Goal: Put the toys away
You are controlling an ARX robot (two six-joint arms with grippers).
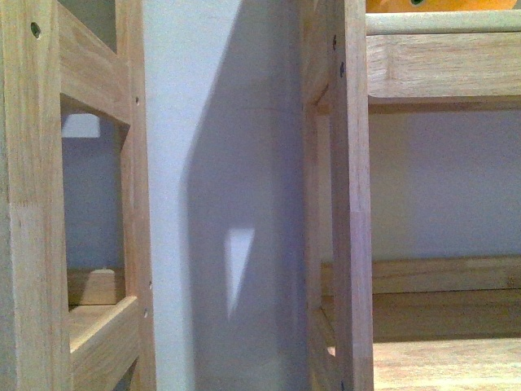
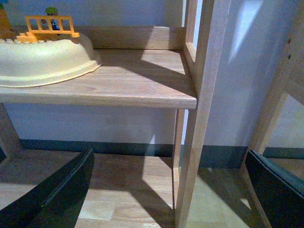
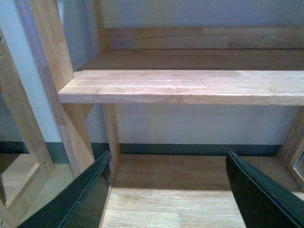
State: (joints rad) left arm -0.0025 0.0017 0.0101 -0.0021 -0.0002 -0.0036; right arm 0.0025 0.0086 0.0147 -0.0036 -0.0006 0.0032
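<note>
The orange-yellow plush toy (image 1: 456, 5) shows only as a thin strip at the top right of the front view, lying on an upper shelf (image 1: 444, 61) of the right wooden rack; a small dark eye sits at the frame's edge. Neither gripper shows in the front view. My left gripper (image 2: 171, 194) is open and empty, its dark fingers (image 2: 61, 190) spread either side of a rack's corner post (image 2: 197, 123). My right gripper (image 3: 168, 194) is open and empty, facing a bare wooden shelf (image 3: 185, 88) with a lower board (image 3: 171, 199) beneath it.
Two wooden racks stand against a pale wall (image 1: 220, 195) with a gap between them. In the left wrist view a cream plastic base (image 2: 42, 59) with an orange toy fence (image 2: 50, 26) sits on the shelf (image 2: 137, 85). A dark skirting strip (image 3: 190, 149) runs along the wall.
</note>
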